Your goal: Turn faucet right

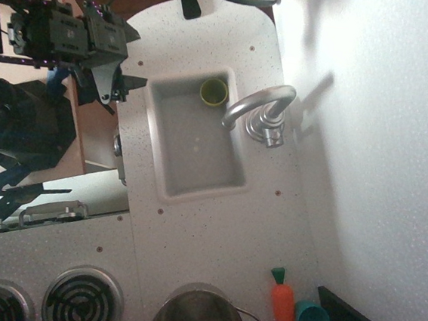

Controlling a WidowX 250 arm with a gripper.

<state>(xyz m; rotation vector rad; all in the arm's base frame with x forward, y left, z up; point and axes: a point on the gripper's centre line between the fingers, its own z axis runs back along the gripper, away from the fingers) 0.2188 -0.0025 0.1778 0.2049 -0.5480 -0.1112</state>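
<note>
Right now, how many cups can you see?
2: a green cup sits in the sink's far corner, and a teal cup lies beside the toy carrot. Others may be hidden.

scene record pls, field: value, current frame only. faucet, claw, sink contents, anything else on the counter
faucet: silver gooseneck, at the sink's back edge, spout over the basin
claw: over the counter on the side of the sink opposite the faucet, clear of the faucet; open or shut cannot be told
sink: holds a yellow-green cup in one corner
counter: toy carrot beside a teal cup
stove: steel pot next to two coil burners
</note>
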